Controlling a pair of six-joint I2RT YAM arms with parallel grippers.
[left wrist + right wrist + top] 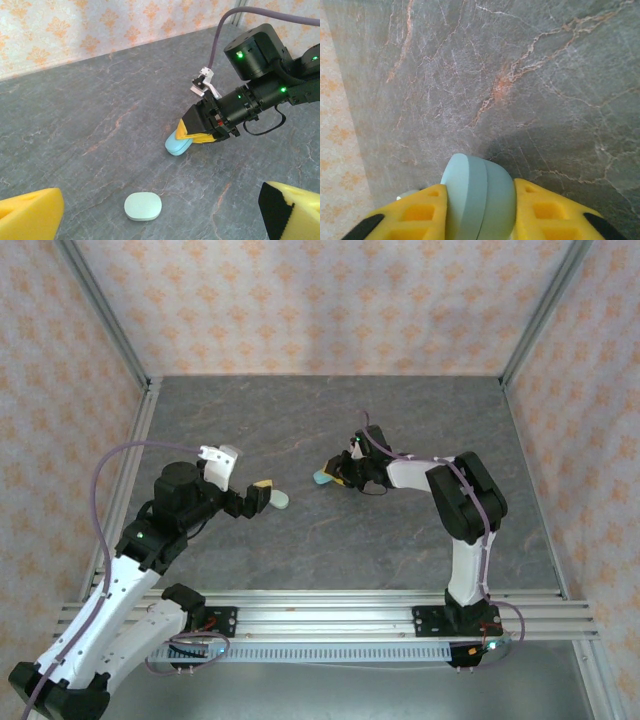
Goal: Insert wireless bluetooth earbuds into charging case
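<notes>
The left pincer (258,495) gapes wide, holding nothing; the mint-white charging case (143,206) lies flat on the grey marbled worktop (80,125) just ahead of its gap; farther on, the right pincer (192,135) clamps the teal charging case (176,145), tilted, its lower end at or perhaps just above the worktop; orange-patterned wallpaper (75,30) stands behind; the pads hide the teal case's upper part.
</notes>
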